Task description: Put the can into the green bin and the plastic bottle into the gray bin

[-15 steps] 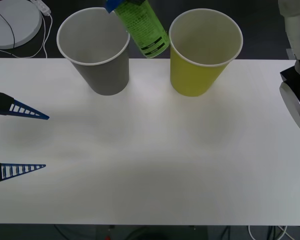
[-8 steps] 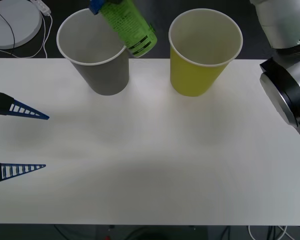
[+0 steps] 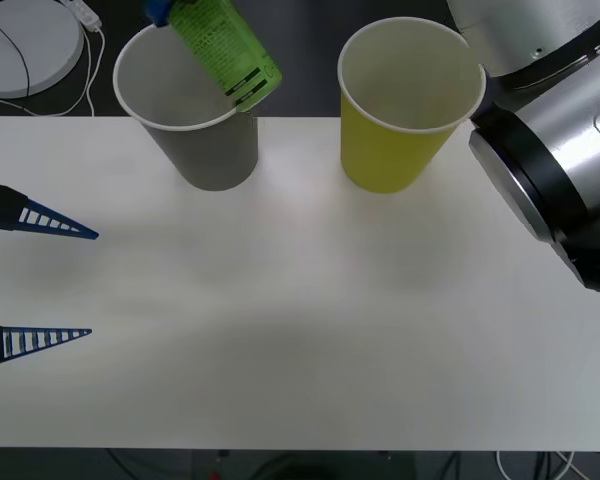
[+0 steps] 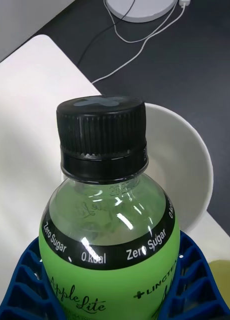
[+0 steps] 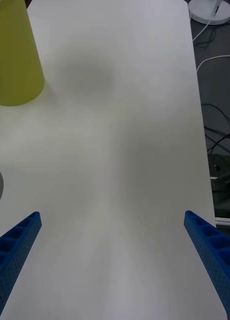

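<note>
At the upper left of the front view the right pincer (image 4: 115, 295) clamps the plastic bottle (image 3: 223, 50) tilted over the gray bin (image 3: 195, 150); released off-centre, it could catch the rim, tip the bin, or land on the worktop (image 3: 310, 320).

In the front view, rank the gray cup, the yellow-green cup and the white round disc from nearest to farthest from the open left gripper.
From the left gripper, open at the table's left edge:
1. The gray cup, at the back of the table on the left side.
2. The white round disc, off the table at the far left corner.
3. The yellow-green cup, at the back on the right.
</note>
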